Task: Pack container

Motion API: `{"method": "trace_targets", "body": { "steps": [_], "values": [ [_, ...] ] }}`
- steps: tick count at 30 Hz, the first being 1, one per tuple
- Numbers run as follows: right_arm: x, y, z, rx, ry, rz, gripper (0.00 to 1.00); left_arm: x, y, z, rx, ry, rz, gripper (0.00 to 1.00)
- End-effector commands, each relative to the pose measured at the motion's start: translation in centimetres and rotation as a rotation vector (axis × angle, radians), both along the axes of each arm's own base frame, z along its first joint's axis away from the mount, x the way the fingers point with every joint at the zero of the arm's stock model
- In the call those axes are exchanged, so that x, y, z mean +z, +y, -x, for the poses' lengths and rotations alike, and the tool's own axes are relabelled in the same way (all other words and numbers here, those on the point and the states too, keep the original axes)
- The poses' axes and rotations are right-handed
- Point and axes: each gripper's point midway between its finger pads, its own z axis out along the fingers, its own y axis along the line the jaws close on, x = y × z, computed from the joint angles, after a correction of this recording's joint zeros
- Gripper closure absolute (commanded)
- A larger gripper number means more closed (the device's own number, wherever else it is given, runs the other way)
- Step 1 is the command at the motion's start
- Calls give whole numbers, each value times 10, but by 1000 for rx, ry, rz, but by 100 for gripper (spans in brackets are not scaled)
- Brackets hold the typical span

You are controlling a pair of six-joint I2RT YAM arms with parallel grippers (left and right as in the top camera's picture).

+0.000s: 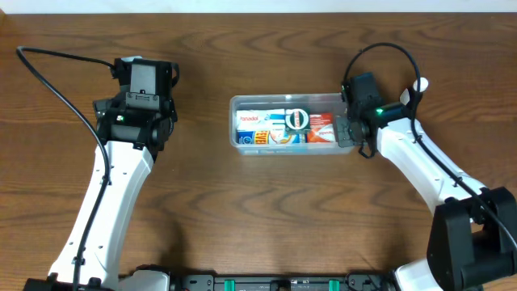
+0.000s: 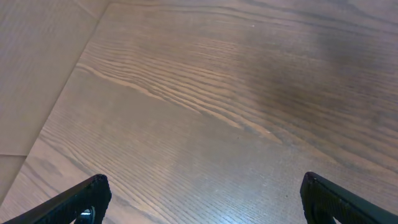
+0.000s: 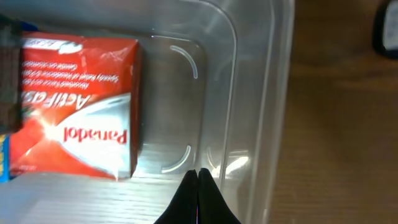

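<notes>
The clear plastic container (image 1: pixel 242 103) lies at the table's centre and holds several small boxes: a white and blue Panadol box (image 1: pixel 252 121), a red Panadol box (image 1: pixel 321 128) and a round black-and-white object (image 1: pixel 297 120) on top. My right gripper (image 1: pixel 349 129) is at the container's right end. In the right wrist view its fingers (image 3: pixel 198 173) are shut together, tips over the container's floor (image 3: pixel 217 93) just inside the end wall, right of the red box (image 3: pixel 74 106). My left gripper (image 1: pixel 145 77) is open over bare wood (image 2: pixel 199 186), far left of the container.
A small white round object (image 1: pixel 420 85) sits behind the right arm. A dark object (image 3: pixel 387 31) shows at the top right edge of the right wrist view. The table's back edge runs along the top of the overhead view.
</notes>
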Motion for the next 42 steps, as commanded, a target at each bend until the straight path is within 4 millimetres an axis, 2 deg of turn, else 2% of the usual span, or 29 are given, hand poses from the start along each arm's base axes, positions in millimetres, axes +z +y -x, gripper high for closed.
{"method": "trace_targets", "body": {
  "steps": [1,6,10,12,15,19,22,26,29,30,33,36,42],
  "values": [
    [-4,-22,0,-53,10,30,99,4,4,0,18,-9,-16,2],
    [-4,-22,-3,-50,7,-15,99,4,4,0,18,-10,-16,2],
    [3,-4,-15,21,-35,-94,99,4,4,0,18,-9,-16,2],
    [11,7,-23,42,-65,-150,99,4,4,0,18,-9,-16,2],
    [31,12,-37,44,-114,-186,99,4,4,0,18,-10,-16,2],
    [78,7,-61,16,-209,-207,98,4,4,0,18,-9,-16,2],
    [126,-7,-82,-18,-305,-193,87,4,4,0,18,-10,-16,2],
    [186,-47,-98,-122,-422,-122,80,4,4,0,18,-9,-16,2],
    [215,-76,-102,-186,-477,-102,77,4,4,0,18,-9,-16,2],
    [222,-90,-103,-215,-492,-97,73,4,4,0,18,-10,-16,2],
    [226,-121,-101,-273,-503,-92,67,4,4,0,18,-9,-16,2],
    [216,-143,-100,-306,-477,-131,64,4,4,0,18,-9,-16,2],
    [169,-166,-103,-289,-349,-162,52,4,4,0,18,-9,-16,2]
  ]
}}
